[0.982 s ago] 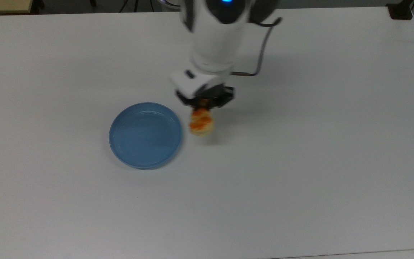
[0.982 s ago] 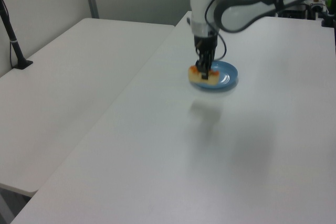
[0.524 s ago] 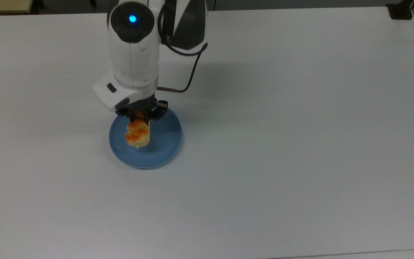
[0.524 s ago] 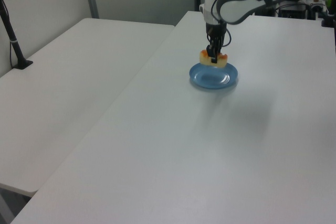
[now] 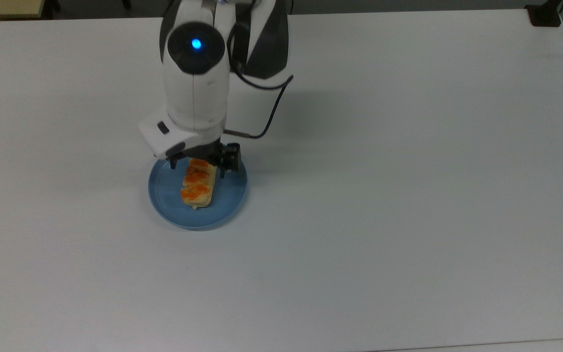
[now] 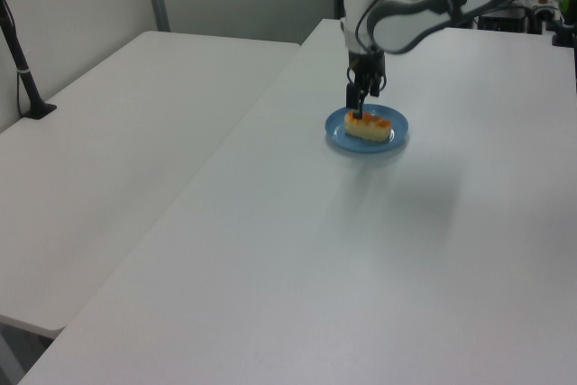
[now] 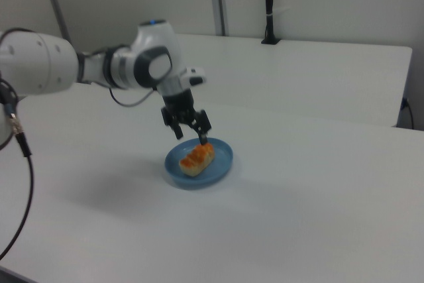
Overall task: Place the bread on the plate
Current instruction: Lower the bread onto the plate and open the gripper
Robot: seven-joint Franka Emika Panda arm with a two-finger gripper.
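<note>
The small oblong pale-tan bread point(image 5: 198, 186) with 3 orange glazed lumps on top now lies flat inside the round shallow blue plastic plate point(image 5: 230, 200), its long axis running from about 12 o'clock to 6 o'clock in the top view, a little toward the plate's 9 o'clock side of centre. Half a second ago it hung tilted from the tool above the plate; 1 second ago it was in the air just beside the plate's 3 o'clock rim, not over it.

The tool point(image 5: 204, 165) is released: its 2 black fingers stand spread apart, 1 on each side of the bread's 12 o'clock end, and in the right view point(image 7: 187, 126) a clear gap shows between them, with 1 fingertip point(image 7: 202, 138) just above the bread point(image 7: 197, 158). I cannot tell whether that tip touches the bread. Before, the fingers were clenched on the bread's end.

In the left view the tool point(image 6: 363, 101) hangs over the far end of the bread point(image 6: 369, 125), which rests on the plate point(image 6: 340, 137). The plate point(image 7: 222, 167) itself sits where it sat before on the white surface point(image 5: 408, 195). The white arm point(image 5: 196, 83) with its blue light leans over the plate's 12 o'clock edge, a black cable point(image 5: 269, 120) looping at its 3 o'clock side.
</note>
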